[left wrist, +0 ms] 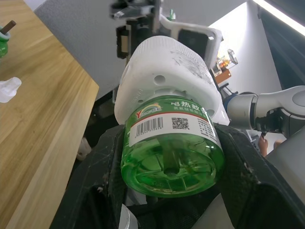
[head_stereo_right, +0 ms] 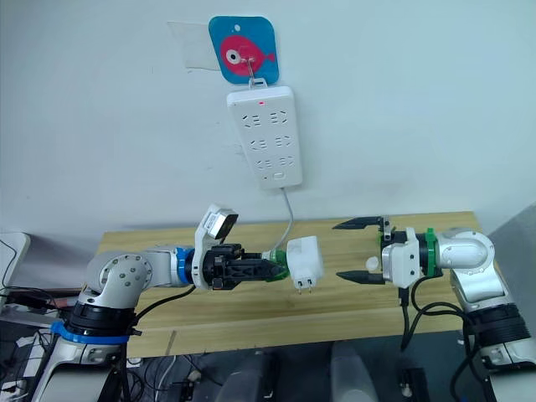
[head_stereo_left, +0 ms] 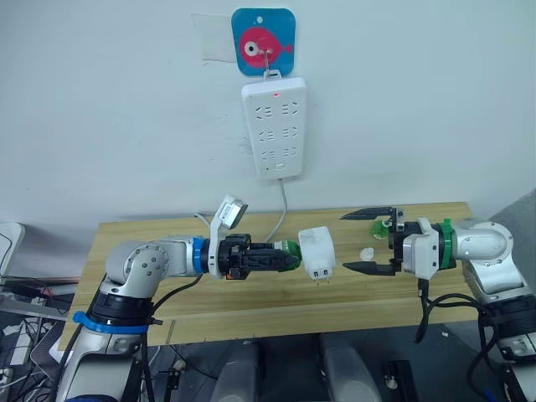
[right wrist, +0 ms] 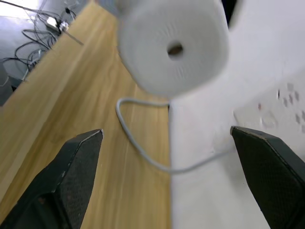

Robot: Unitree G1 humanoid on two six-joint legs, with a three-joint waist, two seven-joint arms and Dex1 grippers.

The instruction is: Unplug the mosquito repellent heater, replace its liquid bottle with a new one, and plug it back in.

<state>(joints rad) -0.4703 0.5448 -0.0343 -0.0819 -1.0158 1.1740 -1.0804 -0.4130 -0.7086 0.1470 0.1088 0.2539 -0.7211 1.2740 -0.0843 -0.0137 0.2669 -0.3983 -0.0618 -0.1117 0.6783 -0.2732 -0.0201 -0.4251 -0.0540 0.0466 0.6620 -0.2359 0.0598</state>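
My left gripper (head_stereo_left: 285,255) is shut on a green liquid bottle (left wrist: 171,148) that is still fitted into the white mosquito repellent heater (head_stereo_left: 317,249). The heater hangs in the air above the wooden table (head_stereo_left: 209,310), unplugged, its two metal prongs pointing down. My right gripper (head_stereo_left: 344,241) stands open just to the right of the heater, not touching it. In the right wrist view the heater's round face (right wrist: 171,45) with its dark vent hole lies ahead of the spread fingers. A second green bottle (head_stereo_left: 382,226) stands on the table behind my right gripper.
A white power strip (head_stereo_left: 274,126) with a red light hangs on the wall from a blue fish hook. Its cable (head_stereo_left: 280,213) drops to the table. A small white cap (head_stereo_left: 366,252) lies on the table near my right gripper.
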